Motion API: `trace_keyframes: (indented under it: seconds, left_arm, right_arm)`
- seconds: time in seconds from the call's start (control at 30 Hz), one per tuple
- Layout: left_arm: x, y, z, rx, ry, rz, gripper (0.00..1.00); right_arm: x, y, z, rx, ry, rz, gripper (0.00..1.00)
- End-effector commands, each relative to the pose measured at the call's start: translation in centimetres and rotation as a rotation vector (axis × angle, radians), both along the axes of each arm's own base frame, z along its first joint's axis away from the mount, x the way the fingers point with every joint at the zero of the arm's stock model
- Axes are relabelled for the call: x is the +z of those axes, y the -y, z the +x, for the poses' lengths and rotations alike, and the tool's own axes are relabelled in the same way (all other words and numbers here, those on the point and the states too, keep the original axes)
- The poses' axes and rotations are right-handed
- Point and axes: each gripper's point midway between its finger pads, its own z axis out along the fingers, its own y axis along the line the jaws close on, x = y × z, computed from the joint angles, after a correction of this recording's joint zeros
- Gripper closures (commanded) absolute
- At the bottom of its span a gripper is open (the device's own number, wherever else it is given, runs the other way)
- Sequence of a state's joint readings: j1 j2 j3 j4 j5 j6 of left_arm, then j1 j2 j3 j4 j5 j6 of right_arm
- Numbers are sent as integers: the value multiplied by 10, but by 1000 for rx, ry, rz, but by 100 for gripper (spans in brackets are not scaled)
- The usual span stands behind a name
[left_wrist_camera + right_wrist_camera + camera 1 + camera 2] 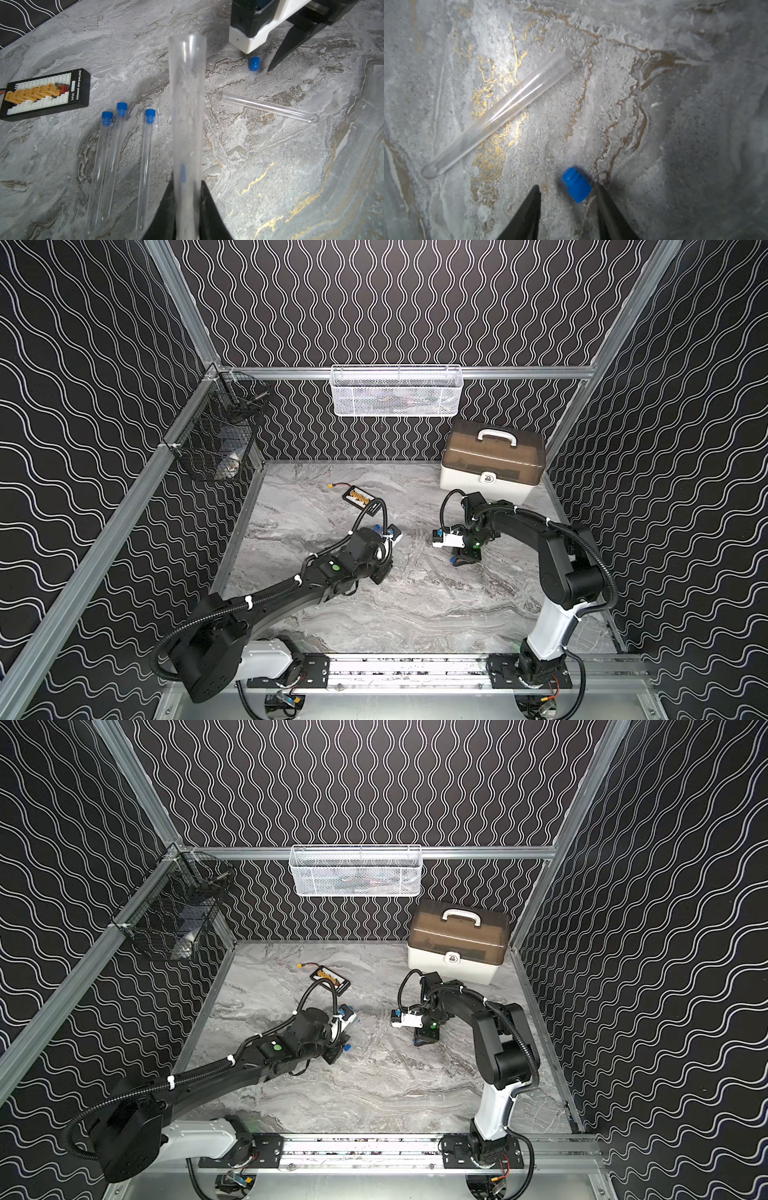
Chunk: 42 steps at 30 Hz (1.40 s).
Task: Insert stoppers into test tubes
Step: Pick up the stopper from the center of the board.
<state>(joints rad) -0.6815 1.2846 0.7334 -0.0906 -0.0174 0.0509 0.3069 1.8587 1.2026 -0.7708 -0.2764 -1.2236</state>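
**Left jaws grasp a tube; right jaws straddle the loose stopper**

Nearest you, around the middle of the bench (pixel 415 614), your left jaws are clenched on a clear held tube (pixel 187 104). Its open mouth points away from the wrist and has no stopper in it.

Past those jaws on the left half, three stoppered tubes (pixel 145 166) lie flat on the marble. Two are close together and the third lies a little apart. Each has a blue cap (pixel 150 118) pushed into the end that faces the far edge.

On the right half, one open tube (pixel 500 112) lies flat and unstoppered. Just beyond it your right jaws are down at the bench and spread. The loose stopper (pixel 577 185) lies on its side between the tips, free on the marble. One tip is right against it or just beside it, and the other stands apart.

Farther back, left of middle, sits the black charging board (pixel 360 498), with a yellow connector (pixel 332 486) on a red wire toward the far edge. A lidded toolbox (pixel 492 460) fills the far right corner. A white mesh basket (pixel 395 391) hangs on the back wall, and a black wire basket (pixel 220 435) hangs by the far left corner.
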Motion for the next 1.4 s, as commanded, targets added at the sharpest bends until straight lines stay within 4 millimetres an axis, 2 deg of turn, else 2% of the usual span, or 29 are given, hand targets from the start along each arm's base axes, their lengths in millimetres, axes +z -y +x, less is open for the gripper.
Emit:
trace_keyframes:
  seconds: [0.0, 0.47, 0.77, 0.8, 1.03, 1.37]
  left_arm:
    - [6, 4, 3, -13, 14, -26, 92]
    - [6, 0, 2, -3, 11, -31, 92]
    - [4, -2, 2, 3, 9, -29, 92]
    - [3, -2, 1, 2, 7, -28, 92]
    - [4, -3, 3, 5, 8, -31, 92]
    - [5, -4, 4, 9, 8, -32, 92]
  right_arm:
    - [-5, 2, -7, 29, -14, -9, 59]
    - [-14, 9, -3, 16, 20, -54, 68]
    - [-14, 1, -8, 32, 20, -33, 70]
    - [-20, 3, -16, 36, 1, -41, 70]
    - [-24, 5, -24, 45, -4, -53, 74]
    - [-26, 7, -22, 33, 10, -70, 81]
